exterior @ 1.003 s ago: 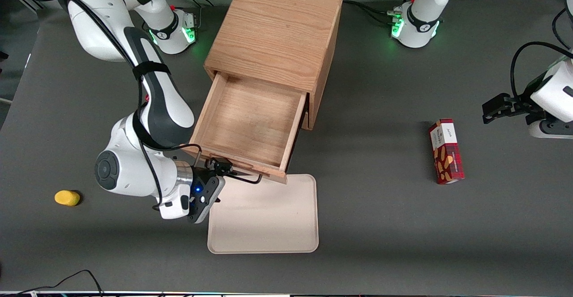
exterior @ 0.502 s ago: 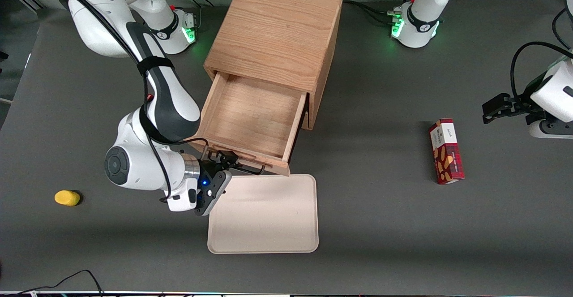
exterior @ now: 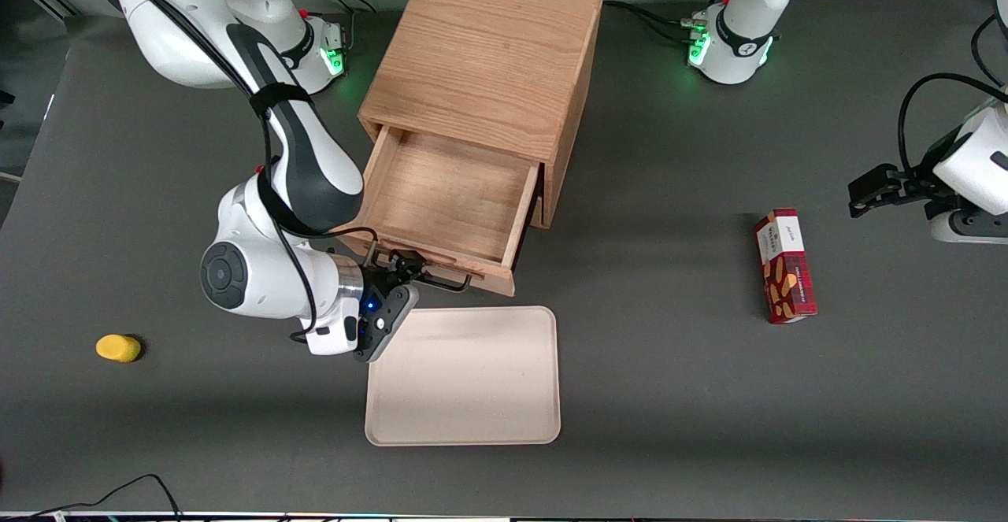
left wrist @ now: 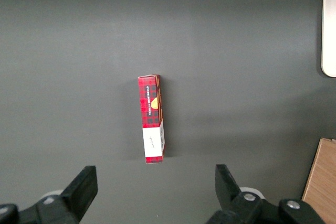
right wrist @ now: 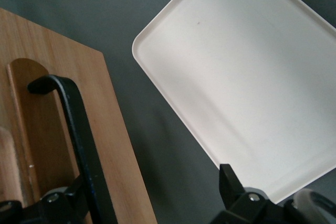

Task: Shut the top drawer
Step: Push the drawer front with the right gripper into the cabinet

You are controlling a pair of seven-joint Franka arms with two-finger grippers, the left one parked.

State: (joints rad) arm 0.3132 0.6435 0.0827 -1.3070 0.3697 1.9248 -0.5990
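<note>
Grey table (exterior: 669, 364); wrist view alone shows pincer (right wrist: 152, 203) spread, astride top drawer (exterior: 449, 199) handle (right wrist: 79, 140).

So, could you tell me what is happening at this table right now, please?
The right arm's gripper is at the black wire handle of the light oak cabinet's top drawer, fingers open around it, pushing the drawer in. The drawer has slid partway back over the last second but still stands well out of the cabinet, empty. A cream rectangular tray lies on the table in front of it.
</note>
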